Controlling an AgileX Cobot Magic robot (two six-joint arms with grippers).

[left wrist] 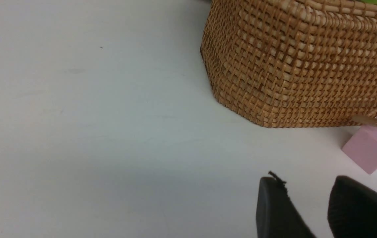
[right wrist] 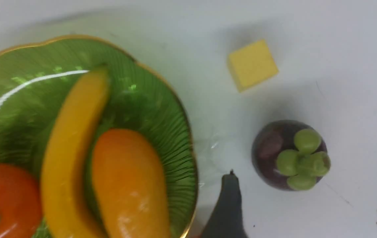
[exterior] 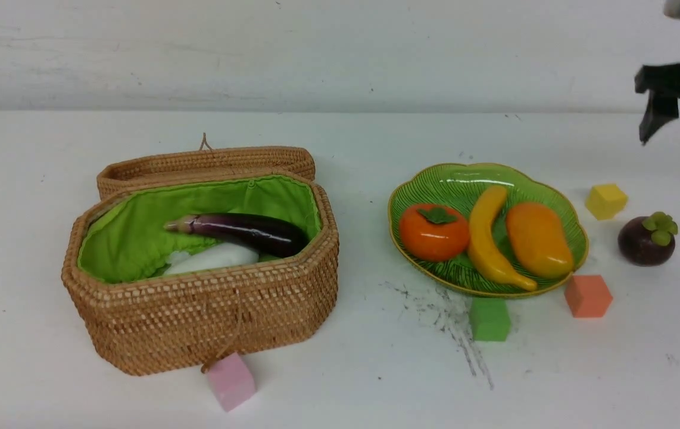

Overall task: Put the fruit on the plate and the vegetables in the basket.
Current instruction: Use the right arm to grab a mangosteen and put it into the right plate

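**Last fruit out: the mangosteen, and how I'd grab it**

So the right gripper [exterior: 676,128] hangs up in the air with its jaws spread wide and nothing between them, touching nothing. In the wrist view the mangosteen [right wrist: 289,155] sits on the table right below it, in the gap between the two fingertips [right wrist: 228,205]. A yellow cube [right wrist: 252,64] lies a bit beyond the fruit, and the green plate [exterior: 435,185] is just off to the gripper's inner side, already carrying the persimmon [exterior: 433,232], banana [exterior: 489,235] and mango [exterior: 538,239].

My guess: the mangosteen is a light, hard, glossy toy, so stiff but slippery, and being round it'll want to roll or squirt out. I'd pinch it across the dark belly at its widest part, below the green leafy cap, not on the knobby leaves.

Further out, the left gripper [left wrist: 314,205] sits low near the basket [left wrist: 300,62] and a pink cube [left wrist: 371,148], jaws partly apart, holding nothing. The eggplant [exterior: 245,231] and a white vegetable [exterior: 212,258] are in the basket.
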